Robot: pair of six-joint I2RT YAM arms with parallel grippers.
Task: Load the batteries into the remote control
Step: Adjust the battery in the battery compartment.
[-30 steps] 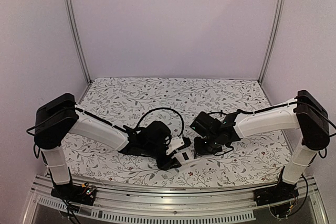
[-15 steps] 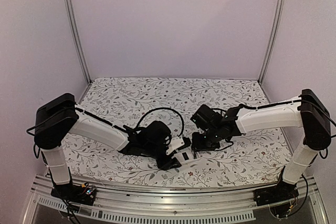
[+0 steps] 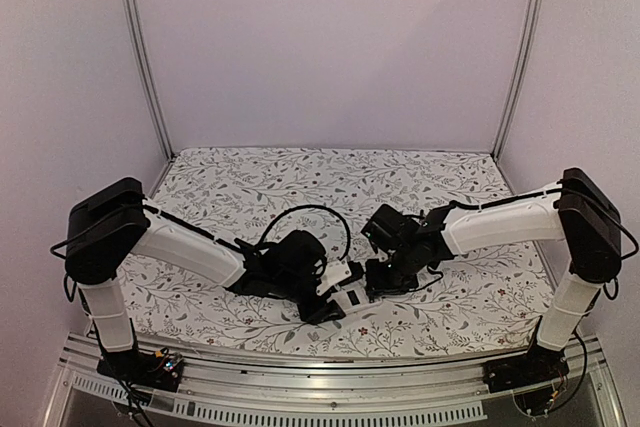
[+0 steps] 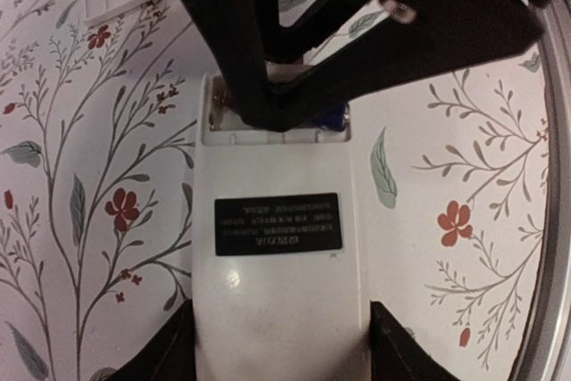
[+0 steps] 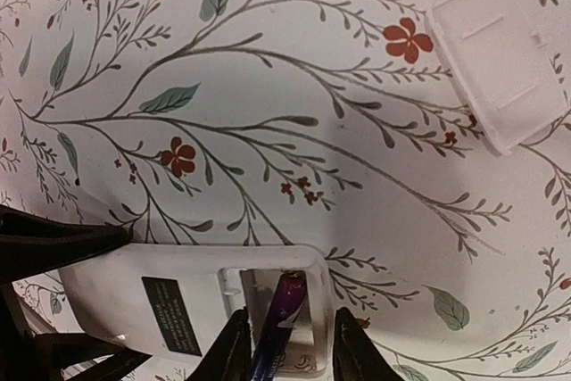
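**A:** While the left arm [image 3: 190, 247] is reaching in over the flower-patterned counter [image 3: 250, 187], what are its fingers [image 4: 169, 350] doing?

**B:** They are clamping the remote control [image 4: 278, 292] by its long edges, one finger pressing on each side of the near end. The remote is lying back-up, showing its white body and a black label [image 4: 278, 224]. It is sitting low, near the middle of the counter's front edge.

**A:** Is it resting on the counter?

**B:** I am not managing to tell whether it is touching the surface or hanging just above it.

**A:** And moving rightward along the remote?

**B:** The far end is showing an open battery bay [image 5: 243, 305]. A battery [image 5: 284, 314], dark with a purple sheen, is poking into that bay at a slant. Its nearer end is sitting between the right fingers [image 5: 234, 345], which are coming down over the bay from above.

**A:** Are those fingers squeezing it?

**B:** They are standing partly apart, one on each side of the battery. I cannot tell whether they are pinching it or merely flanking it.

**A:** Anything further right?

**B:** The right arm [image 3: 500, 222] is stretching back toward its base at the right corner. In the right wrist view, a loose white cover [image 5: 500, 60] is lying flat on the counter, well apart from the remote.
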